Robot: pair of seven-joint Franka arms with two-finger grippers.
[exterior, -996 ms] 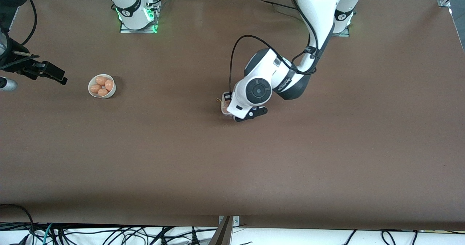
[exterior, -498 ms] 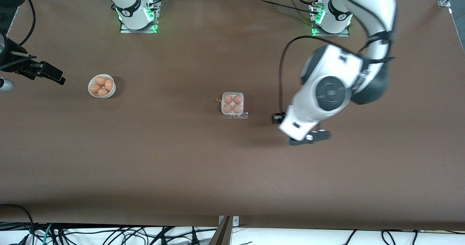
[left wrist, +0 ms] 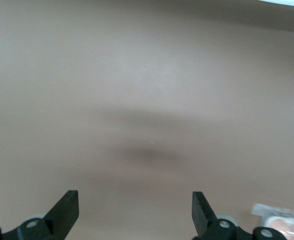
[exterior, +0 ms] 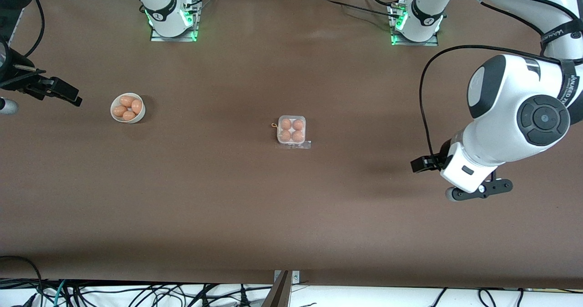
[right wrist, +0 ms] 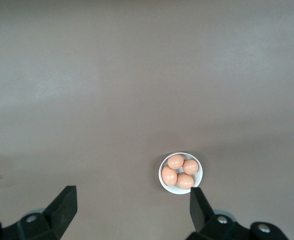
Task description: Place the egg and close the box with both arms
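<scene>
The box (exterior: pixel 291 131) sits mid-table, its clear lid down over the white tray, with an orange egg (exterior: pixel 285 124) in each cell. A corner of the box shows in the left wrist view (left wrist: pixel 281 221). My left gripper (exterior: pixel 478 192) is open and empty (left wrist: pixel 135 212), up over bare table toward the left arm's end, well apart from the box. My right gripper (exterior: pixel 59 90) is open and empty (right wrist: pixel 132 210), hanging at the right arm's end of the table beside the bowl.
A round white bowl (exterior: pixel 115 114) holding several orange eggs stands toward the right arm's end; it also shows in the right wrist view (right wrist: pixel 162 182). The brown table (exterior: pixel 291 207) is bare around the box. Cables hang past the table's front edge.
My left arm has swung away from over the box toward its own end of the table, uncovering the closed box. The right arm has barely moved.
</scene>
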